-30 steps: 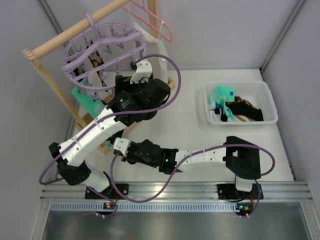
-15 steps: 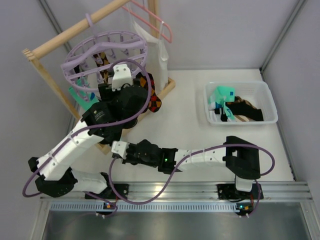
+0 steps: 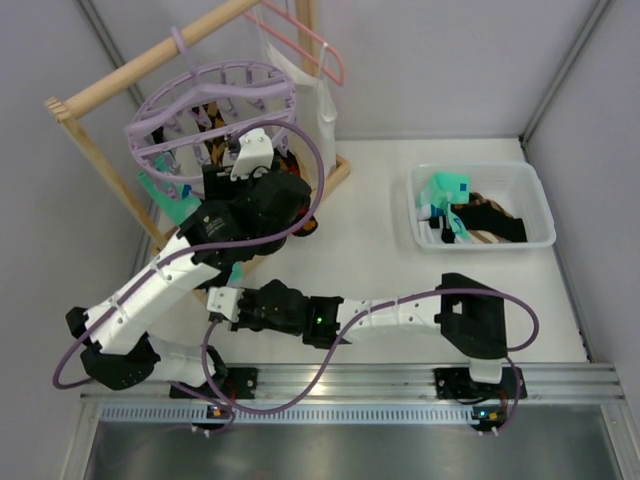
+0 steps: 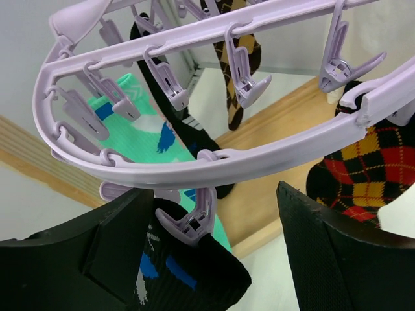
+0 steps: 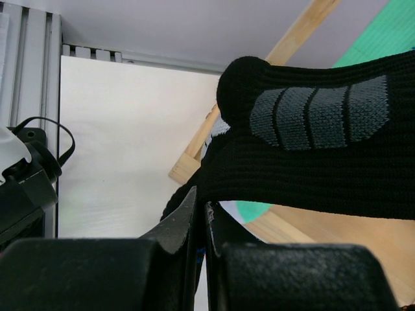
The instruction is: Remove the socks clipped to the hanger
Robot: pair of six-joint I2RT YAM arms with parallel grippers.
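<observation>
The lavender hanger (image 3: pixel 205 105) hangs from the wooden rail, also in the left wrist view (image 4: pixel 194 170). Clipped socks hang from it: a mint-green one (image 4: pixel 139 133), a brown checked one (image 4: pixel 237 65), a red-and-yellow checked one (image 4: pixel 369 172) and a black sock with blue and white marks (image 4: pixel 194 282). My left gripper (image 4: pixel 207 194) is open, its jaws either side of the clip (image 4: pixel 194 220) that holds the black sock; it is just under the ring in the top view (image 3: pixel 245 150). My right gripper (image 5: pixel 202 194), lower down (image 3: pixel 222 303), is shut on the lower end of the black sock (image 5: pixel 318 129).
A white bin (image 3: pixel 535 195) at the right holds several loose socks. The wooden rail frame (image 3: pixel 150 70) stands at the back left, with a pink coat hanger (image 3: pixel 310 45) and a long white cloth (image 3: pixel 320 110) on it. Purple cables loop round both arms.
My left gripper has moved slightly left, still under the hanger's ring, and the hanger has swung a little. My right gripper has shifted slightly left, still shut on the sock.
</observation>
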